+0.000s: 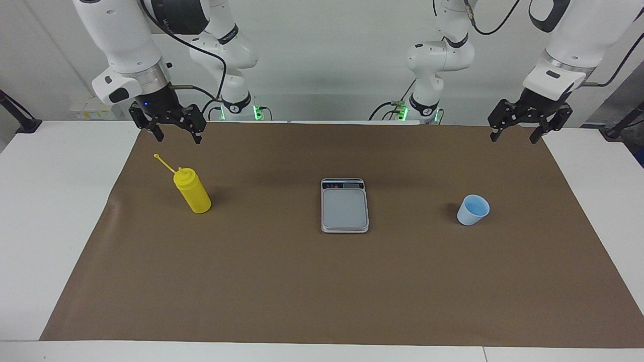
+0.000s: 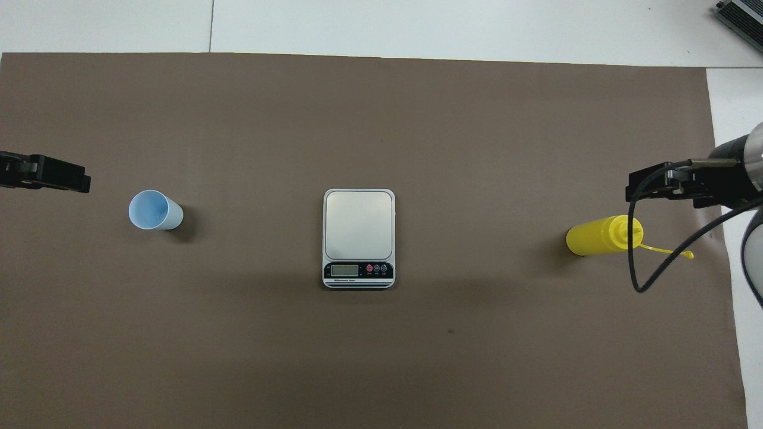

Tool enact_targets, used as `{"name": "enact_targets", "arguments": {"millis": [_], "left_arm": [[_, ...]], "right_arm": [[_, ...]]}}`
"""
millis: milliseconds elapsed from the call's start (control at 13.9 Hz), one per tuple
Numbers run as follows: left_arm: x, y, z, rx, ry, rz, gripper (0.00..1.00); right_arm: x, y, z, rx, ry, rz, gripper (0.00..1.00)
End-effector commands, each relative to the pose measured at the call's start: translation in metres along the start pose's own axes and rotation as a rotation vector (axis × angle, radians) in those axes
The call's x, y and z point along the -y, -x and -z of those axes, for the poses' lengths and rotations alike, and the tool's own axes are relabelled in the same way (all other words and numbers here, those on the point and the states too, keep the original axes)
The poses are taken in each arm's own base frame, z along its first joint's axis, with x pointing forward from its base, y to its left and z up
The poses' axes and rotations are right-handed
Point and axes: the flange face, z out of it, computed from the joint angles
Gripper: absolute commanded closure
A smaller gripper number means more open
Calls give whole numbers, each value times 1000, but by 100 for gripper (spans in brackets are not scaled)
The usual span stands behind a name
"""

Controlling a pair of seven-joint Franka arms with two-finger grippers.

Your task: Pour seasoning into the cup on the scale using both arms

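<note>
The yellow seasoning bottle (image 1: 192,192) (image 2: 602,236) stands upright on the brown mat toward the right arm's end, its cap strap sticking out. My right gripper (image 1: 178,138) (image 2: 633,189) hangs open in the air above the mat near the bottle and touches nothing. At the mat's middle lies the silver scale (image 1: 344,207) (image 2: 359,225), its plate bare and its display edge toward the robots. The light blue cup (image 1: 473,210) (image 2: 154,210) stands upright on the mat toward the left arm's end, apart from the scale. My left gripper (image 1: 513,138) (image 2: 83,182) hangs open and empty above the mat's edge near the cup.
The brown mat (image 1: 322,281) covers most of the white table (image 1: 45,201). A black cable loop (image 2: 633,268) from the right arm hangs across the bottle's top in the overhead view. A dark device (image 2: 742,18) sits at the table's corner.
</note>
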Motion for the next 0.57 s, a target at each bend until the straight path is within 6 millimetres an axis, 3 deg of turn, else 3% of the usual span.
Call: {"name": "enact_targets", "arguments": {"millis": [0, 502], "left_arm": [[-3, 4, 2, -13, 1, 12, 0], [-3, 6, -2, -4, 2, 15, 0]], "right_arm": [[-3, 5, 2, 6, -1, 10, 0], [-3, 5, 2, 6, -1, 10, 0]]}}
